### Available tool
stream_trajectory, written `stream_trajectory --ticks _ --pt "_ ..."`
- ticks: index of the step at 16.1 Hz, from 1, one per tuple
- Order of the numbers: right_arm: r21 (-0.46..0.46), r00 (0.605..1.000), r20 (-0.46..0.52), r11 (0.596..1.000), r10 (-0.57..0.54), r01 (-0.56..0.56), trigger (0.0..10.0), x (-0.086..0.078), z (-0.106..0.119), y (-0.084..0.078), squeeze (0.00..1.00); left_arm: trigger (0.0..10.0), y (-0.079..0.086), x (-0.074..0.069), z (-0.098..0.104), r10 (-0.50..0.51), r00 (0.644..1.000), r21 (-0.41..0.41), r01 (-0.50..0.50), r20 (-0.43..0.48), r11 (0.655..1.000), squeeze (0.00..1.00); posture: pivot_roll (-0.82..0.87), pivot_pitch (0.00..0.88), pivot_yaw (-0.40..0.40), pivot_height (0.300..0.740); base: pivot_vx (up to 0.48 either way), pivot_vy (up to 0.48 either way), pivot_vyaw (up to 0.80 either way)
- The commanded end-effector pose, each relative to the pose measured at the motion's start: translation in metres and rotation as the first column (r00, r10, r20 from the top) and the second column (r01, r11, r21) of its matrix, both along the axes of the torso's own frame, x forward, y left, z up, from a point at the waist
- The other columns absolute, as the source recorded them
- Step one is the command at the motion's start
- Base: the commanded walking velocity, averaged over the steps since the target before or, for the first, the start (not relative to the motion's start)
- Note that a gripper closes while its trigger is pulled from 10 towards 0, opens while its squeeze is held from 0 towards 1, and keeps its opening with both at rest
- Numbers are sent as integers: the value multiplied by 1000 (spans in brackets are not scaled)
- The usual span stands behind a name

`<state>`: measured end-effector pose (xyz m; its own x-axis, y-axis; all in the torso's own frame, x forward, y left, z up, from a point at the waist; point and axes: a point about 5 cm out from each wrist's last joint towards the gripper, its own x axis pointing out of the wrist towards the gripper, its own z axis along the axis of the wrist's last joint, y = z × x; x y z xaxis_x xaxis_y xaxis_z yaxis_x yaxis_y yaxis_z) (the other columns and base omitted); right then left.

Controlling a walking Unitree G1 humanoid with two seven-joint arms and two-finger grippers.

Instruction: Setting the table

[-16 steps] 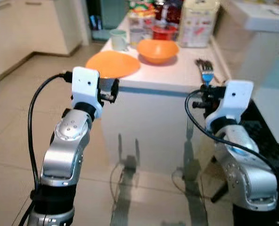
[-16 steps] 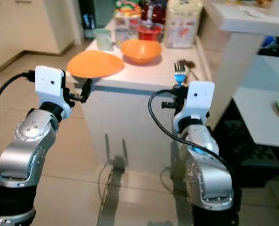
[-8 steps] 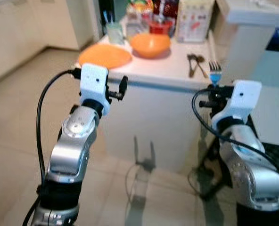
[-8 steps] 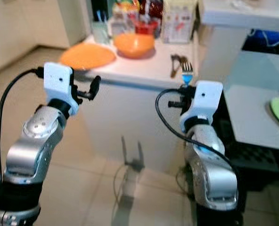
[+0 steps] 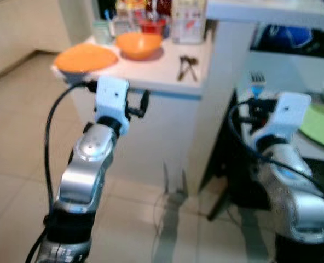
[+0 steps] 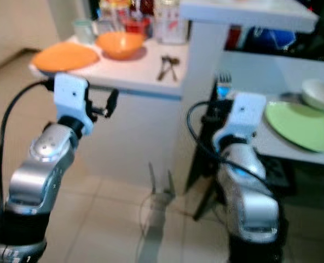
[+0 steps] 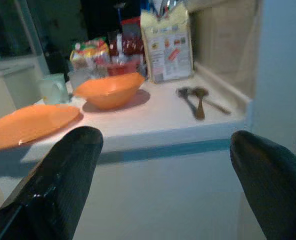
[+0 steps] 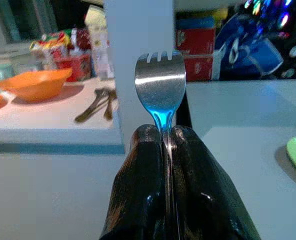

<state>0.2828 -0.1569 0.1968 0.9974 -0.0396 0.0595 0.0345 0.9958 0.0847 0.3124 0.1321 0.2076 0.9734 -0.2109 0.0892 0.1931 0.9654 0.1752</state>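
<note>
My right gripper [image 8: 164,137] is shut on a fork [image 8: 160,92] with a silver handle and metal tines pointing up; the fork [image 5: 256,83] stands beside the white pillar. A green plate [image 6: 296,125] and a white bowl [image 6: 319,93] lie on the grey table at right. On the white counter [image 5: 162,76] sit an orange plate [image 5: 84,57], an orange bowl [image 5: 138,45] and two spoons [image 5: 187,63]. My left gripper [image 7: 168,165] is open in front of the counter's edge, holding nothing.
A white pillar [image 5: 227,60] stands between the counter and the grey table [image 6: 271,139]. Cups, a red container and a food packet [image 7: 167,47] crowd the back of the counter. Beige tiled floor [image 5: 14,142] spreads to the left.
The camera has swung right: the counter slid left and the grey table with the green plate came into view. Both arms moved along with it, fork still gripped.
</note>
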Motion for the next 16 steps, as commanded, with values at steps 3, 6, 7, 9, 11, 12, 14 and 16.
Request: stream_trajectory --ticks 3,6,7,9,11,12,14,16 --pt "-16 1000 25 1000 -16 17 10000 1 7 -3 0 10000 1 2 6 1 1000 8 -1 21 1000 0 -35 0 36 740 0 -415 0" --pt "-24 999 24 999 -30 31 10000 1 8 -6 0 10000 -2 3 4 -14 1000 18 13 19 1000 0 -43 0 43 740 0 -415 0" --pt "-24 999 18 999 -37 37 10000 1 7 -7 0 10000 -3 3 4 -21 1000 20 20 20 1000 0 -44 0 45 740 0 -416 0" --pt "-22 999 12 998 -50 50 10000 1 7 -9 0 10000 -3 4 6 -24 999 22 23 22 999 0 -44 0 48 740 0 -416 0" --pt "-27 998 -2 998 -62 62 10000 1 4 -11 0 10000 -2 5 6 -23 999 31 23 23 999 0 -42 0 50 740 0 -418 0" --pt "-28 998 -6 997 -66 65 10000 1 4 -11 0 10000 -2 5 6 -24 999 32 24 23 999 0 -43 0 52 740 0 -416 0" --pt "-30 997 -10 997 -70 70 10000 2 3 -12 0 10000 -3 5 6 -28 999 33 27 22 999 0 -45 0 53 740 0 -418 0" --pt "-30 997 -17 997 -70 69 10000 2 1 -12 0 10000 -3 5 5 -31 999 36 30 21 999 0 -43 0 53 740 0 -416 0"
